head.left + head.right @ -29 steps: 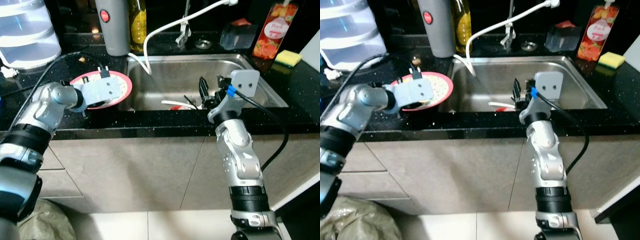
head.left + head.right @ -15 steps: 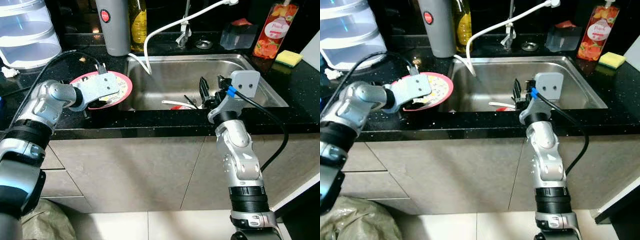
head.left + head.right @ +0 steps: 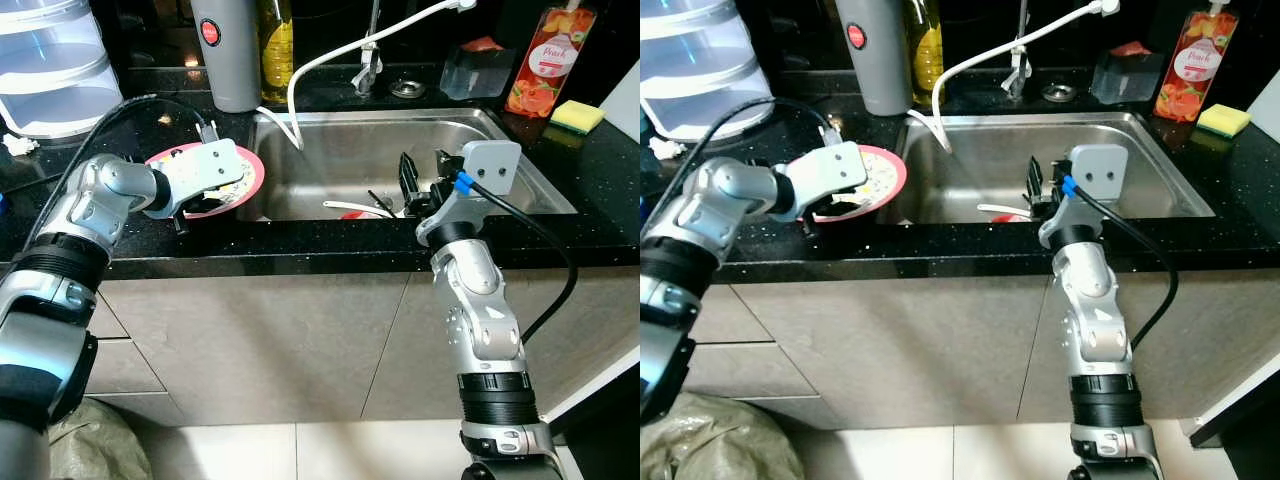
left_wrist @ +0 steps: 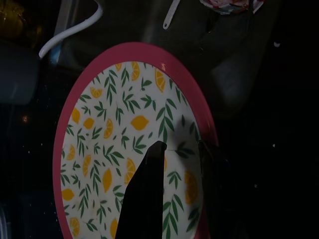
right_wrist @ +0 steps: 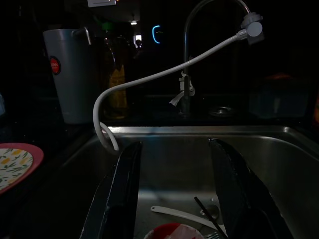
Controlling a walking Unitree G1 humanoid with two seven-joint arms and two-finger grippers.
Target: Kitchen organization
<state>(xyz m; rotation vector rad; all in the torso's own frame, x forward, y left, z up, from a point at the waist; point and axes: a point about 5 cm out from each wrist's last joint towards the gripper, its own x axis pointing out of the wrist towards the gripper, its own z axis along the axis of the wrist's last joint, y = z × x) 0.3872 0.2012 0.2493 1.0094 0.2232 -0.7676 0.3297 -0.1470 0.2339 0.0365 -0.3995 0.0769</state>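
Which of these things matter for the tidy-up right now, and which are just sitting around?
In play: plate under the left end effector; sink with its dishes, right end effector above.

Just sitting: sponge, juice bottle, grey jug, hose.

Head views were well lit from above and sharp, no motion blur. Steel sink [image 3: 520,160] threw soft glare off its walls; black counter [image 3: 120,225] swallowed light, w/ only speckle showing. Back of the counter fell into deep shadow. Slight wide-angle bend at the edges. Left wrist view was dim, though the plate [image 4: 124,124] read clearly in colour; the black fingers [image 4: 147,199] were soft, out of focus. Right wrist view was v. dark: small light points glowed at the back, and the white hose [image 5: 164,74] caught the most light.
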